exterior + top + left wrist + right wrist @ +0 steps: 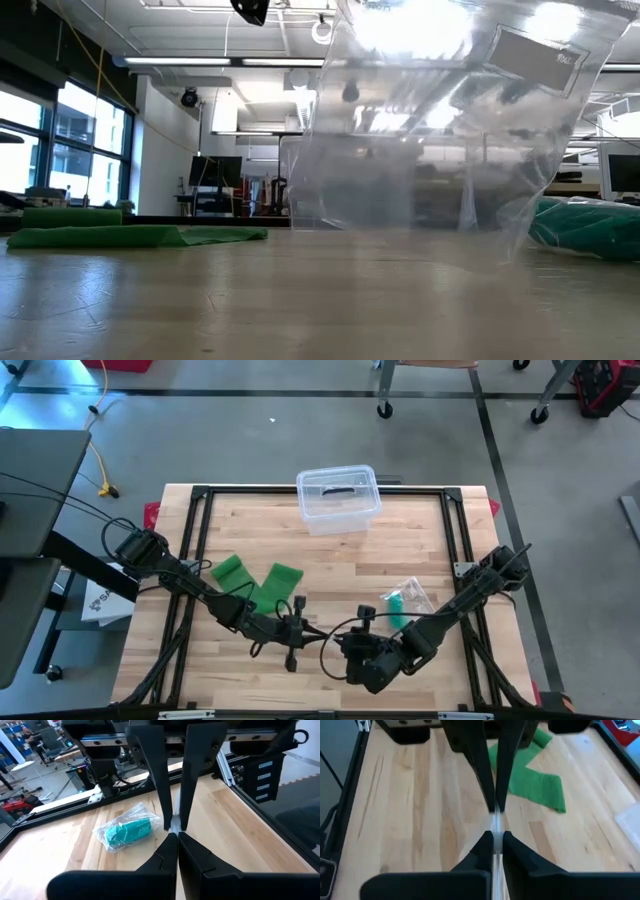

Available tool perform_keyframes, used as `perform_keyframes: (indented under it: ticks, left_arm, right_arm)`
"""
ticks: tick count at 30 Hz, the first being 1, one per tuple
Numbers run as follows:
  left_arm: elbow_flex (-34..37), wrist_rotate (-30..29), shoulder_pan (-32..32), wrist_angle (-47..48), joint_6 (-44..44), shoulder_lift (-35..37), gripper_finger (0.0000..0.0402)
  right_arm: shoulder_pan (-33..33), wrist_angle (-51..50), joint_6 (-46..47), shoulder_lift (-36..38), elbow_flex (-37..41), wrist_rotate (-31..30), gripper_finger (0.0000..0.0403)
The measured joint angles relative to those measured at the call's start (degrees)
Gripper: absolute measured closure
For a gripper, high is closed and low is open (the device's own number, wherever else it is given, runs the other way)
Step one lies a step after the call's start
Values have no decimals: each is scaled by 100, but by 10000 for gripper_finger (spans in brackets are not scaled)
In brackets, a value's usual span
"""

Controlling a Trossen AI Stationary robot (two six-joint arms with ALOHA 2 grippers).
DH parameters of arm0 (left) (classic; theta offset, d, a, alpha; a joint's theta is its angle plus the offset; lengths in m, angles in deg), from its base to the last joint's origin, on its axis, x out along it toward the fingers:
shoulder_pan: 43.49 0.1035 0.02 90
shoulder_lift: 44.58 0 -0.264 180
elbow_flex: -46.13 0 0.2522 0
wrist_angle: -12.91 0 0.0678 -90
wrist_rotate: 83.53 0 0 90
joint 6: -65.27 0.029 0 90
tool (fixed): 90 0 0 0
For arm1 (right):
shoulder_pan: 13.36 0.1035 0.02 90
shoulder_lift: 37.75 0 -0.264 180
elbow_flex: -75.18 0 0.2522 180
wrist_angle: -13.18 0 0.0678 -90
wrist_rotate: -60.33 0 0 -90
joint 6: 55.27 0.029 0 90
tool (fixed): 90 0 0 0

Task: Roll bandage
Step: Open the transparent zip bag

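A clear zip bag (440, 130) hangs upright over the table's near middle. My left gripper (312, 632) and my right gripper (335, 640) meet tip to tip at it, both shut on its thin film. A green bandage (255, 582) lies unrolled and flat on the wood to the far left of the grippers, also seen in the low view (130, 236) and the right wrist view (530, 780). A teal roll in a clear wrapper (125, 831) lies to the right. My left gripper pinches the clear bag's film (175, 826) between its two fingertips, coming in nearly level from the table's left. The bag hangs below, its lower edge (480, 262) down at the table top. My right gripper pinches the same film (495, 820) between its fingertips, slanting down from the table's right, directly facing the left fingers. Which part of the bag's edge it has does not show.
A clear lidded plastic box (338, 498) stands at the far middle edge. The wrapped teal roll (405, 603) lies just behind my right arm. A black frame (200, 495) runs round the table's edges.
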Motion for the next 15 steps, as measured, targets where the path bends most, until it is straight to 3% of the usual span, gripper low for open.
perform_keyframes:
  ticks: [15]
  left_arm:
    - [0,20,-4,68,-33,0,401]
  right_arm:
    - [689,-1487,1976,7,-17,521,392]
